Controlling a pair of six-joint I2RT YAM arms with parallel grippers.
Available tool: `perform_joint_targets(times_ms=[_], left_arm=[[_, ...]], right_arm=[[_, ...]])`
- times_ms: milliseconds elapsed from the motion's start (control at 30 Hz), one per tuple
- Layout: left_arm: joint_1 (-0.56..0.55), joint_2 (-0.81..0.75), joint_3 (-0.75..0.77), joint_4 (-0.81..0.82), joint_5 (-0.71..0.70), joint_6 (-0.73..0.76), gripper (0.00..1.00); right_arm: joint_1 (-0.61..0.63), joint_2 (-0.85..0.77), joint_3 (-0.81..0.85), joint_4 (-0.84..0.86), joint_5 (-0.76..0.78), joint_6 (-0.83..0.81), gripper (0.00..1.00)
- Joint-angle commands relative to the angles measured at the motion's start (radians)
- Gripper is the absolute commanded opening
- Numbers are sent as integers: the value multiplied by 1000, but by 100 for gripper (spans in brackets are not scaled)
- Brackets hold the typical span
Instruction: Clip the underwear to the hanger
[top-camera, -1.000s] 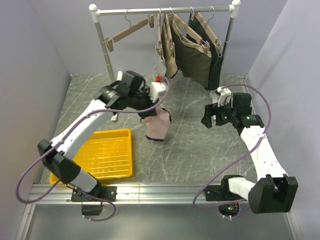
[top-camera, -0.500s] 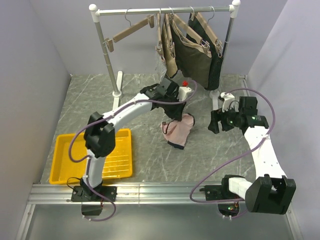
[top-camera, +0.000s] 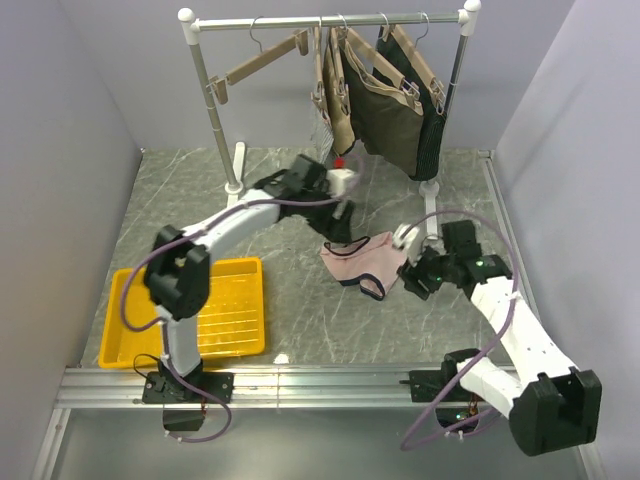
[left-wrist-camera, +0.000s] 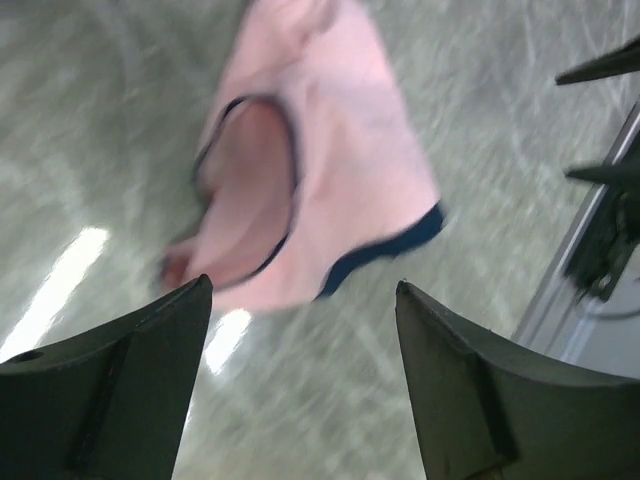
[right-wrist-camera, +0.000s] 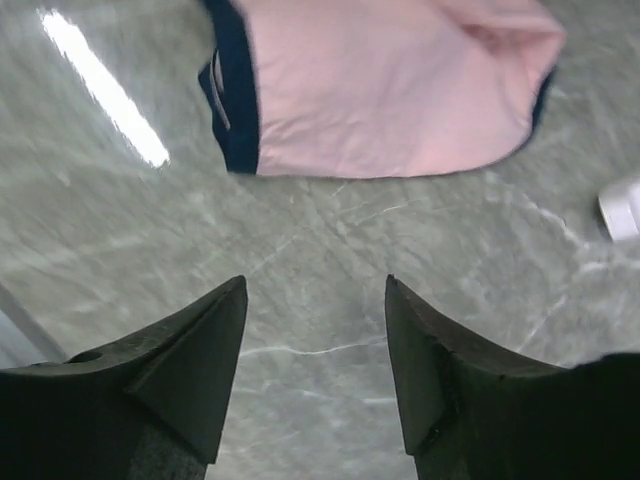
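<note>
The left arm (top-camera: 240, 215) reaches far toward centre, left fingers (left-wrist-camera: 130, 360) spread apart; the right arm (top-camera: 505, 305) bends leftward, right fingers (right-wrist-camera: 190, 370) parted.

Nothing here can be read from where I stand. The underwear (top-camera: 358, 262) shows no legible label, and the hanging garments (top-camera: 385, 110) by the surface's far edge are too small to tell.

On your left a yellow tray (top-camera: 232, 312) lies flat on the grey marbled tabletop (top-camera: 300, 320), near its front edge. At the back you have a white clothes rack (top-camera: 205, 85) with a silver rail. From the rail's right half hang dark olive garments (top-camera: 385, 115) on tan hangers (top-camera: 412, 58), packed close together, with a black mesh garment (top-camera: 432, 135) rightmost, just beside the right post
</note>
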Motion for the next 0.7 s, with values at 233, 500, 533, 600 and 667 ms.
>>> perform_joint_targets(times_ms=[233, 500, 533, 600, 667], left_arm=[[189, -295, -315, 116, 297, 175, 81], [189, -297, -376, 137, 253, 248, 79], [189, -286, -371, 128, 251, 251, 78], [189, -285, -365, 116, 254, 258, 78], [189, -294, -373, 120, 251, 261, 78]], right_arm=[[377, 8, -269, 339, 288, -311, 60], [453, 179, -281, 500, 341, -327, 60], [454, 201, -271, 509, 345, -327, 59], [457, 253, -248, 523, 349, -318, 58], [456, 282, -214, 516, 341, -312, 56]])
